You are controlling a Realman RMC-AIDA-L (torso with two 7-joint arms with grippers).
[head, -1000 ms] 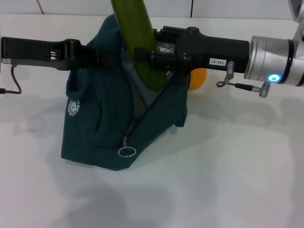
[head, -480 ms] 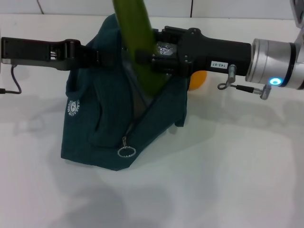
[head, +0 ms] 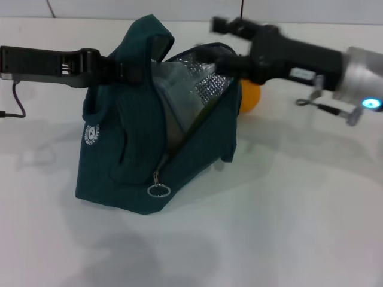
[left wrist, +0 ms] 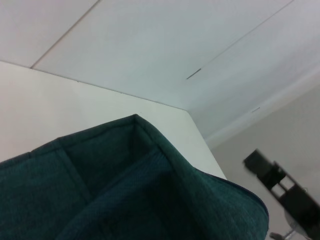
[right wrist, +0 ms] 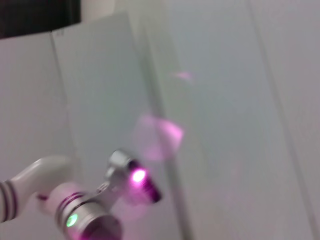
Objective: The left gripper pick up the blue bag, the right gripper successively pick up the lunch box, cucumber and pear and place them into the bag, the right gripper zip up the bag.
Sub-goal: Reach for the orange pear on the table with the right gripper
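Blue bag [head: 149, 119] handling is observed with the left gripper [head: 122, 70] clamped on the upper edge of the bag's raised side, by the peaked handle loop, so that the mouth is held open. Silver foil lining [head: 206, 84] is exposed inside the opening. The right gripper [head: 222, 43] is recorded just above the far rim of the bag, blurred; its fingers are apart, and nothing is seen held in them. A sliver of green that may be the cucumber [head: 205, 107] is noted inside the bag against the lining. The pear [head: 250, 97] is seen behind the bag, under the right arm, resting on the white table [head: 287, 203]. The zipper's ring pull [head: 160, 190] hangs low on the bag's front, with the white logo [head: 91, 135] on its left face.
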